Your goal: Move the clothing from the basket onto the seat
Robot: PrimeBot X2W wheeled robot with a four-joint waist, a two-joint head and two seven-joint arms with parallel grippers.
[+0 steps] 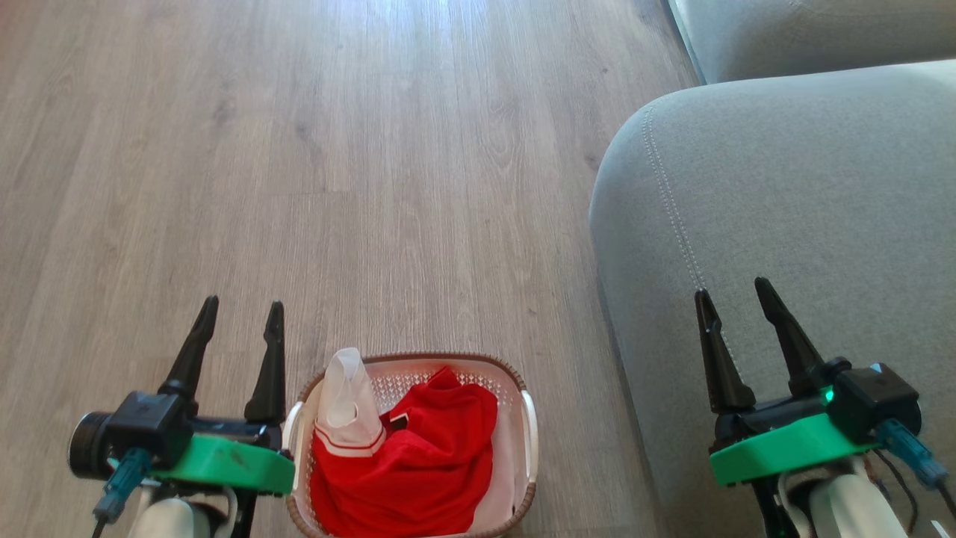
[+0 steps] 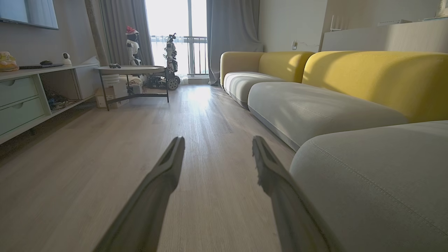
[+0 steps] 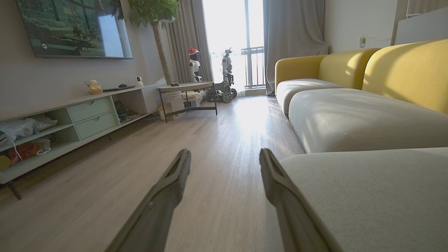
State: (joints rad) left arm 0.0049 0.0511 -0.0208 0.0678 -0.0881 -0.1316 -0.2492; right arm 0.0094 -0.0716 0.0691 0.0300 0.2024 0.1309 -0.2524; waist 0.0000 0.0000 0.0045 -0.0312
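Red clothing (image 1: 418,463) with a white panel and white stripes fills the white basket (image 1: 527,430), which stands on the wood floor at the bottom middle of the head view. The grey seat (image 1: 784,209) rises just right of the basket. My left gripper (image 1: 241,317) hovers open over the floor left of the basket, nothing between its fingers. Over the seat's front part my right gripper (image 1: 736,299) stands open and empty. The wrist views show the left gripper (image 2: 217,143) and the right gripper (image 3: 225,155) pointing down the room, with the seat (image 2: 378,182) (image 3: 367,189) at the right.
A long sofa (image 3: 353,115) with grey cushions and yellow backs runs along the right. A low green shelf unit (image 3: 80,119) lines the left wall, with a round side table (image 2: 131,70) and two small robots (image 2: 171,56) by the window. Wood floor (image 1: 336,164) lies between.
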